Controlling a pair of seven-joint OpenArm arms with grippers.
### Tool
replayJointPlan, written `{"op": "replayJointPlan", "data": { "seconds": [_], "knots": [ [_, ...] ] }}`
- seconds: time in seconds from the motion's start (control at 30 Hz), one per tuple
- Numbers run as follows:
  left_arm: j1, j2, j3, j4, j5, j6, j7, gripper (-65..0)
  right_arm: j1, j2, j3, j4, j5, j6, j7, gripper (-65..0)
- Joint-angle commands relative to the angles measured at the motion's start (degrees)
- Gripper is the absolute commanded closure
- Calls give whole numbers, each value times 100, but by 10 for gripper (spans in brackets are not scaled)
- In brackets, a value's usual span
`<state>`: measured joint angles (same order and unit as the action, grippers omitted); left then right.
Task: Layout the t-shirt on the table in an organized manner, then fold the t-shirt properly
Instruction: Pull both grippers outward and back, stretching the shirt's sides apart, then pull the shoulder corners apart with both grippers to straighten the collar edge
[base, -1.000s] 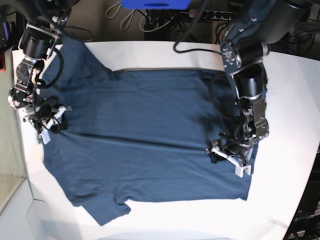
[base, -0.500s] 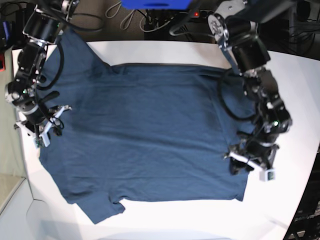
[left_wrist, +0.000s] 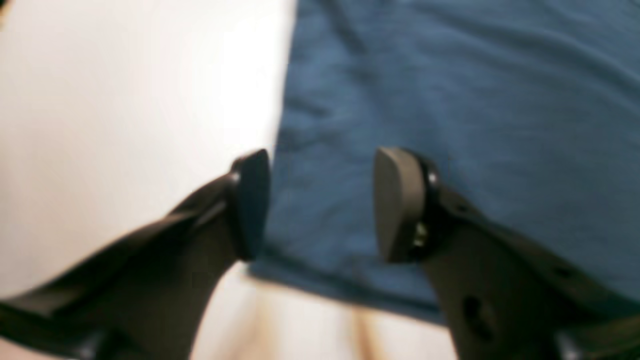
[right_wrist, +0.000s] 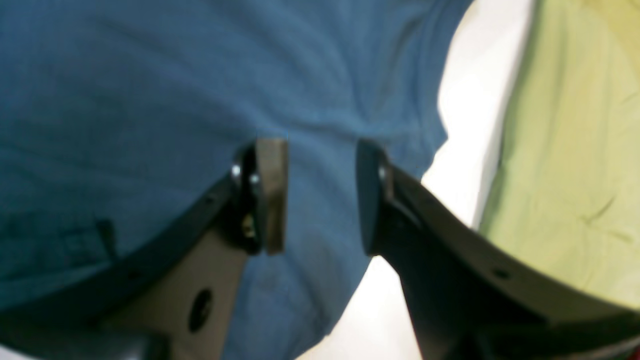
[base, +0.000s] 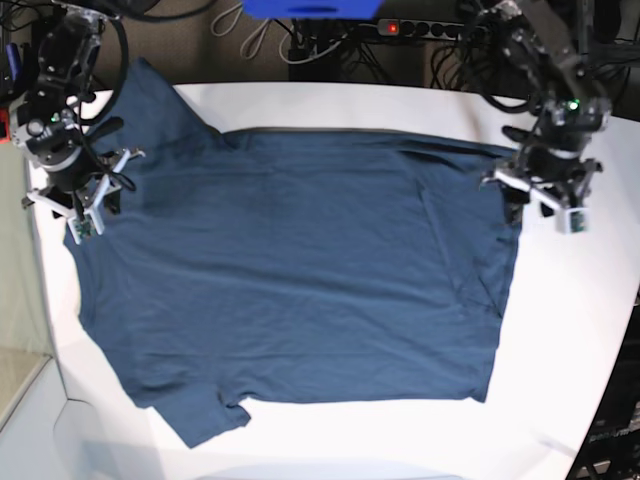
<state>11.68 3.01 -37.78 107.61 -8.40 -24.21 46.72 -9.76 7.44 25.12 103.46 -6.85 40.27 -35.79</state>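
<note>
Navy t-shirt (base: 290, 280) flat on tabletop (base: 560, 330), long axis side to side. Left claw (base: 545, 200) at hem edge, right claw (base: 85, 200) at collar end; both parted, empty.

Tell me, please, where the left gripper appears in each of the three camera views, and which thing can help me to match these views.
Base view: the left gripper is at the right, over the t-shirt's right edge.
Left wrist view: the left gripper is at bottom centre, jaws apart, nothing between them.
Right wrist view: not in it.
Shared landmark: the t-shirt edge against the white table.
</note>
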Motion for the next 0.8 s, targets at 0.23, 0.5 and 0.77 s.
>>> {"op": "replayJointPlan", "data": {
  "seconds": [0.23, 0.5, 0.77],
  "knots": [
    [120, -32, -455, -418, -61, -19, -149, -416, 13, 60, 24, 94, 83, -27, 155, -238],
    [41, -6, -420, -963, -61, -19, -465, -415, 4, 60, 24, 85, 83, -27, 155, -238],
    [-47, -15, -420, -1245, -61, -19, -500, -287, 4, 60, 24, 85, 83, -27, 155, -238]
  ]
}}
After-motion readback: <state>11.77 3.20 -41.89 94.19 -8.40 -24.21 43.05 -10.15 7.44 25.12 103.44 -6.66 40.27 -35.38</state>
